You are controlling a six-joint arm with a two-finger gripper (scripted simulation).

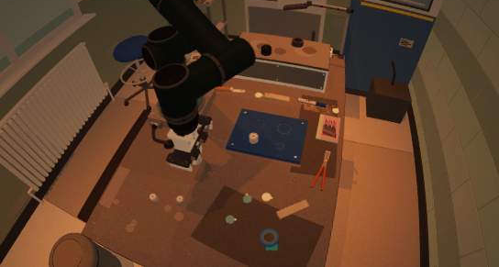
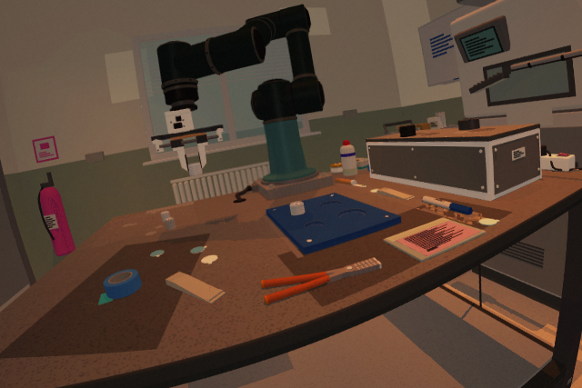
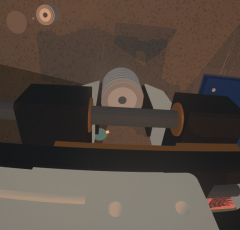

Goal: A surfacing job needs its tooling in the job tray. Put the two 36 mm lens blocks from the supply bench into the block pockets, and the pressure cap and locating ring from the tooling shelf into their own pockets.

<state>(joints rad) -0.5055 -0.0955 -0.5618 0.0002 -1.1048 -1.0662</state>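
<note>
The lens block (image 3: 122, 88) in my grip is partly hidden behind the gripper's cross bar in the wrist camera. It is a pale ribbed cylinder (image 2: 194, 168), and my gripper (image 2: 192, 167) has its two white fingers closed on its sides, high above the bench between the supply area and the blue job tray (image 1: 268, 135). A second lens block (image 1: 253, 137) sits in one of the tray's pockets (image 2: 297, 207). Two smaller pale blocks (image 1: 153, 197) (image 1: 180, 199) remain on the supply bench. The black pressure cap (image 1: 266, 49) and locating ring (image 1: 297, 42) rest on the tooling shelf.
The tooling shelf box (image 2: 453, 158) stands at the bench's far end. Orange-handled pliers (image 2: 310, 278), a pink card (image 2: 435, 236), a marker (image 2: 446, 205), a blue tape roll (image 2: 122, 283), a wooden wedge (image 2: 194, 286) and small lens discs (image 1: 247, 198) lie around the tray.
</note>
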